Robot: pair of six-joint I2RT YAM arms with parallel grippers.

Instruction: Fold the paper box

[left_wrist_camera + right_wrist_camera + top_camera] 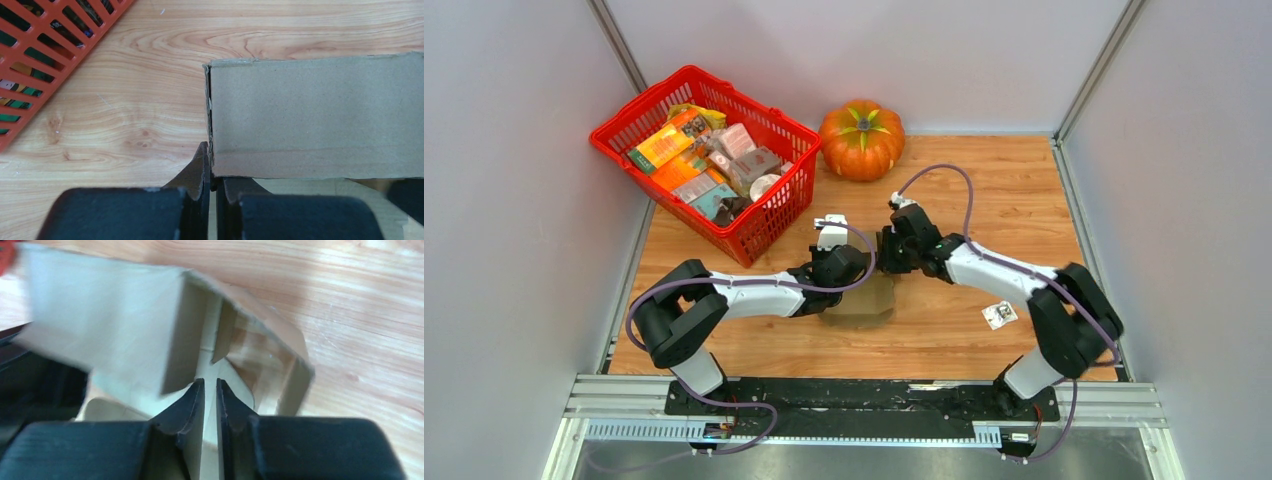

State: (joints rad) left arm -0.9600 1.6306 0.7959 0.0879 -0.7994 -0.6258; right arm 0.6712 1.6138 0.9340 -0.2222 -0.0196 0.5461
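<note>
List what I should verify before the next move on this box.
1. Left gripper shut on the box at its corner edge: ok.
2. Right gripper hold: jaws a slit apart with nothing in the gap: no hold.
3. Side wall upright in the left wrist view: ok.
4. End facing the right wrist closed: it gapes, with a flap standing loose inside: not ok.
5. Box on the table, apart from basket and pumpkin: ok.
6. Room between the two wrists over the box: they crowd together in the top view: cannot tell.
</note>
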